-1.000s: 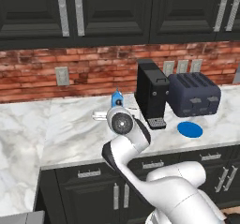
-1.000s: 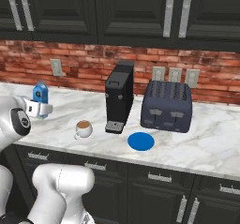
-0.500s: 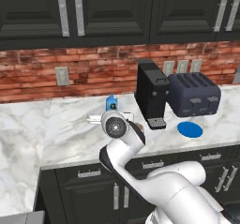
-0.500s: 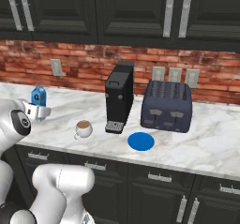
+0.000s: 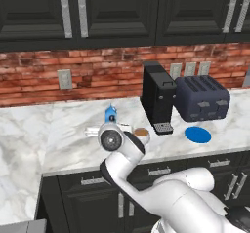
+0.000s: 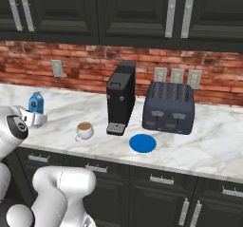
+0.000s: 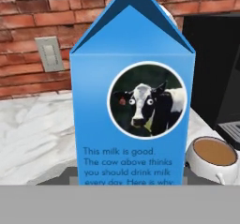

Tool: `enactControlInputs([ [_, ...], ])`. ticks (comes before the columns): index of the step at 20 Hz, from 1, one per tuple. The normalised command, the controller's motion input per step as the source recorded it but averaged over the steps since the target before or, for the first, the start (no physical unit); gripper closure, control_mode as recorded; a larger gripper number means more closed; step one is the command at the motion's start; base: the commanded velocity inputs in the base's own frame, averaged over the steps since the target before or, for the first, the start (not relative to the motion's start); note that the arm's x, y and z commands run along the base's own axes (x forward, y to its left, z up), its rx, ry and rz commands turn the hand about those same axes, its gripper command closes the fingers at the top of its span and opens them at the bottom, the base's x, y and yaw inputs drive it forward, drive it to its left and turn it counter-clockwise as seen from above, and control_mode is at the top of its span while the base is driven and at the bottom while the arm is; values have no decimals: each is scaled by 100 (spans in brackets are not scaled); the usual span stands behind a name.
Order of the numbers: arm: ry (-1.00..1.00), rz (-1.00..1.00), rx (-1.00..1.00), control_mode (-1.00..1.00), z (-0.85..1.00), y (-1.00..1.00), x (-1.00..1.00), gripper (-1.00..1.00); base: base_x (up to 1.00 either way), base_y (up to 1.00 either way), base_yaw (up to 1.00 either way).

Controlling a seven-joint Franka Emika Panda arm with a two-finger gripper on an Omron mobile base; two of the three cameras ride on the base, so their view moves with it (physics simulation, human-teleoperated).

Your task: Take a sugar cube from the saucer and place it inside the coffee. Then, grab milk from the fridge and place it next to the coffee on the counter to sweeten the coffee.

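My gripper (image 5: pixel 111 123) is shut on the milk (image 5: pixel 111 114), a blue gabled carton held upright low over the counter (image 5: pixel 63 134). The carton (image 7: pixel 133 101) stands large in the hand view, with a cow picture on its face. The coffee (image 5: pixel 141 133), a white cup of brown liquid, sits just right of the carton and in front of the black machine. From the right base view the milk (image 6: pixel 35 102) is left of the coffee (image 6: pixel 84 129). The blue saucer (image 5: pixel 197 135) lies bare further right. The sugar cube is hidden. The fridge is out of view.
A tall black coffee machine (image 5: pixel 157 99) stands behind the cup, and a dark toaster (image 5: pixel 202 98) sits to its right. A brick wall with outlets backs the counter, with black cabinets above. The marble stretches away to the left of the carton.
The gripper has carried the milk leftward and downward toward the counter, ending a little left of the cup. The cup and saucer have not moved.
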Motion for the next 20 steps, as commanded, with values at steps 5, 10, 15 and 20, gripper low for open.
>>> enactControlInputs([
  [5, -4, -4, 0, -100, -31, 0, 0, 100, 0, 0, 0],
  [10, -7, -3, 0, -100, -23, 0, 0, 100, 0, 0, 0],
  [15, -1, -6, 0, -100, -4, -1, 6, 100, 0, 0, 0],
  [20, 0, -8, 0, -100, 0, -4, 30, 100, 0, 0, 0],
])
